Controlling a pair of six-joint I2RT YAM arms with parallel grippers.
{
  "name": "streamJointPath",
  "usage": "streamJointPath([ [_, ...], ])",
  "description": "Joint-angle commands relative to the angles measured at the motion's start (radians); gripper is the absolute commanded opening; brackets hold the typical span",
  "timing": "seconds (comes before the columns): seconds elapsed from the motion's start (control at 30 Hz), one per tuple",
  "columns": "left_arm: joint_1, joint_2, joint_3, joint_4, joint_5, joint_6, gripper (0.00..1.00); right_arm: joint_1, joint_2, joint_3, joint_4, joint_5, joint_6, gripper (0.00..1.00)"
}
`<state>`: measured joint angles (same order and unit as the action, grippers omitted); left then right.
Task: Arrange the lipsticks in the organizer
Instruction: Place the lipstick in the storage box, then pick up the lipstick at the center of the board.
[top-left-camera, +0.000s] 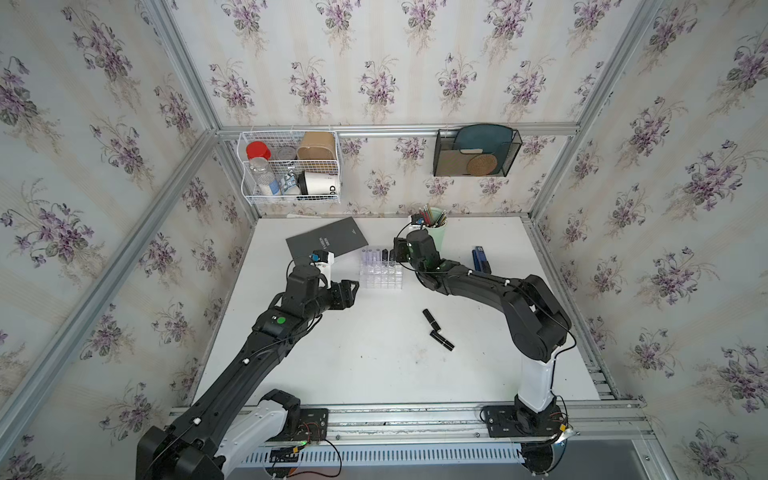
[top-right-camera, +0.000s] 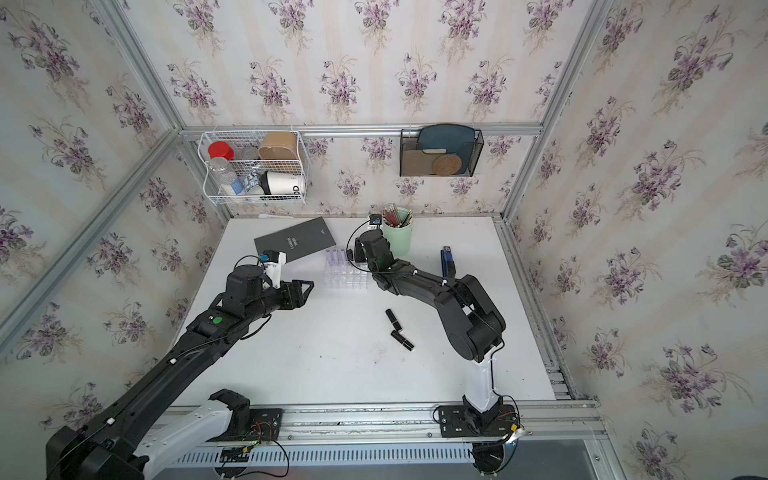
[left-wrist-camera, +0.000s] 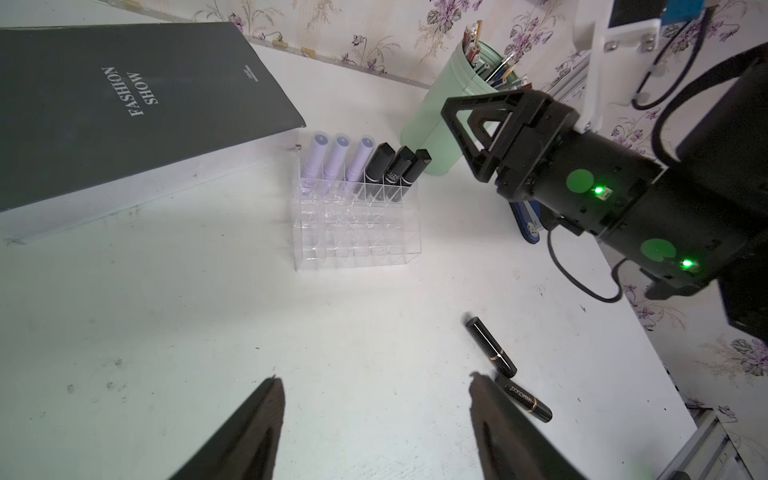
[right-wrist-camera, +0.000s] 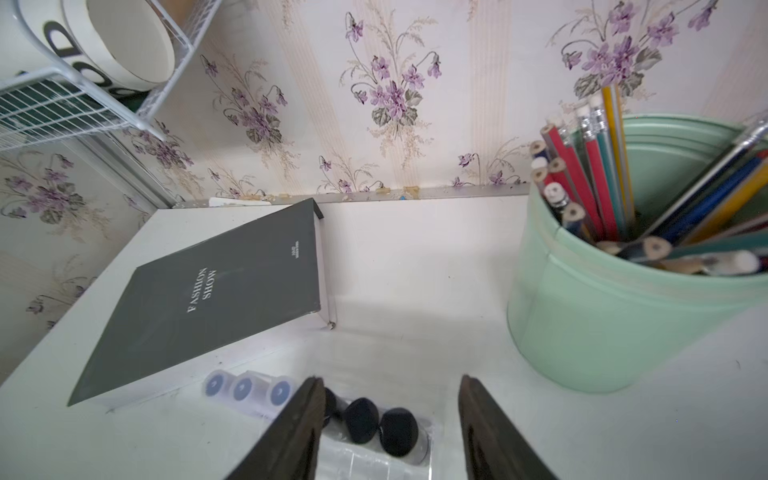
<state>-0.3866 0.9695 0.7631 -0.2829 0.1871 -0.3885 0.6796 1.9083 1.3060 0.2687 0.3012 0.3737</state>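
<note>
The clear organizer stands mid-table. Its back row holds three lilac lipsticks and three black lipsticks, all upright. My right gripper hangs open just above the black ones; two black caps show between its fingers without touching them, and the third is partly hidden by one finger. Two more black lipsticks lie loose on the table nearer the front. My left gripper is open and empty, left of the organizer; one fingertip overlaps the end of a loose lipstick.
A dark "FASHION SHOW" book lies behind the organizer to the left. A mint-green cup of pencils stands close behind my right gripper. A blue stapler lies to the right. A white wire basket and a black mesh holder hang on the back wall.
</note>
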Motion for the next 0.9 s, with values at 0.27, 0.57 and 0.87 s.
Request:
streamJointPath([
  [0.27, 0.032, -0.038, 0.066, -0.120, -0.060, -0.045, 0.78, 0.001, -0.377, -0.331, -0.445, -0.178, 0.171, 0.56],
  [0.57, -0.028, 0.059, 0.061, -0.100, 0.135, -0.118, 0.65, 0.009, -0.609, -0.517, -0.747, -0.323, 0.136, 0.63],
  [0.87, -0.146, 0.064, 0.036, -0.044, 0.117, -0.153, 0.61, 0.013, -0.553, -0.603, -0.696, -0.391, 0.089, 0.63],
])
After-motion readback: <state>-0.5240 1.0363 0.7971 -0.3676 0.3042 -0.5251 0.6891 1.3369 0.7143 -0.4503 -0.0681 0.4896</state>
